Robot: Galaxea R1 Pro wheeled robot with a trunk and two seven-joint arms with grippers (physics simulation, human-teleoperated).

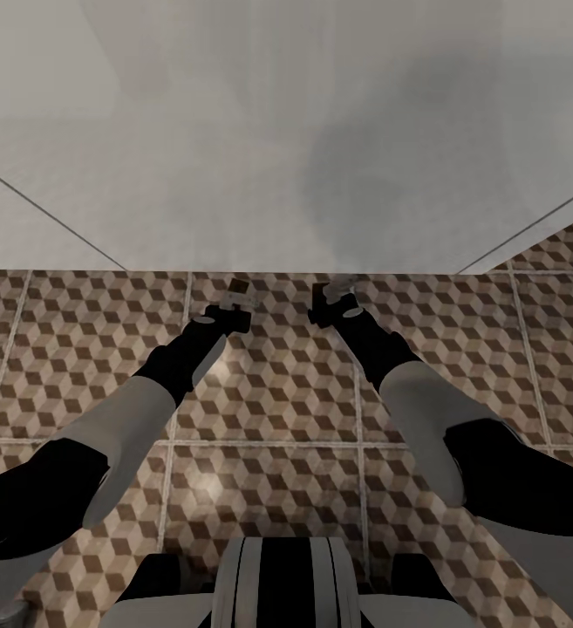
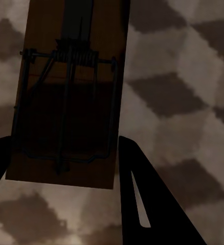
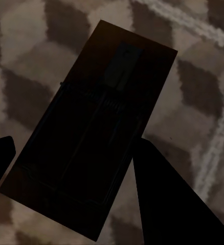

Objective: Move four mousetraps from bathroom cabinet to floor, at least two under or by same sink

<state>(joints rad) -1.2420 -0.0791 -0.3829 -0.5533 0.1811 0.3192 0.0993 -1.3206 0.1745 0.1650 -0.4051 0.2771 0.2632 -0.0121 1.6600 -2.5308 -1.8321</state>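
I hold one mousetrap [image 2: 66,97] clamped per gripper, left gripper [image 1: 234,301], right gripper [image 1: 337,296], low over bathroom floor [image 1: 269,392] for placing.

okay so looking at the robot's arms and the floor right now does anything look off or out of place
Nothing stands out. Each gripper, left and right, grips a flat brown wooden mousetrap with dark wire parts above the cube-patterned brown and beige tiled floor. Both traps look intact, and nothing looks spilled.
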